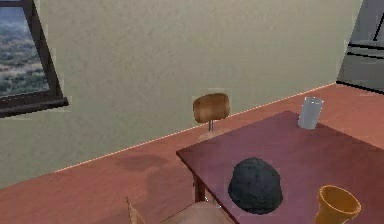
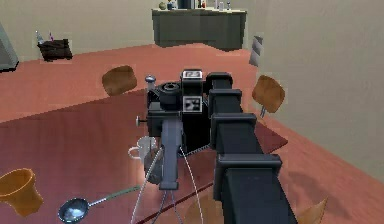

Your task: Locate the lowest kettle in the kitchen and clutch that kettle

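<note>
My arm (image 2: 235, 150) rises as a dark bar from the arm side view's bottom edge over a reddish-brown table (image 2: 70, 140). At its far end sit the white marked squares (image 2: 191, 86), with the gripper (image 2: 162, 195) left of them and its thin fingers (image 2: 146, 190) running down the picture. A pale cup (image 2: 141, 157) stands on the table right beside the fingers, so I cannot tell whether the gripper holds anything. Far back stands a grey-green counter (image 2: 200, 30) with small things on top (image 2: 205, 6), too small to name.
The table (image 1: 300, 150) carries a dark domed thing (image 1: 257, 185), an orange vase (image 1: 336, 205) (image 2: 20, 190), a pale cup (image 1: 311, 112) and a ladle (image 2: 78, 208). Wooden chairs (image 1: 211, 106) (image 2: 120, 79) (image 2: 268, 93) stand around it. A window (image 1: 25, 55) is on the wall.
</note>
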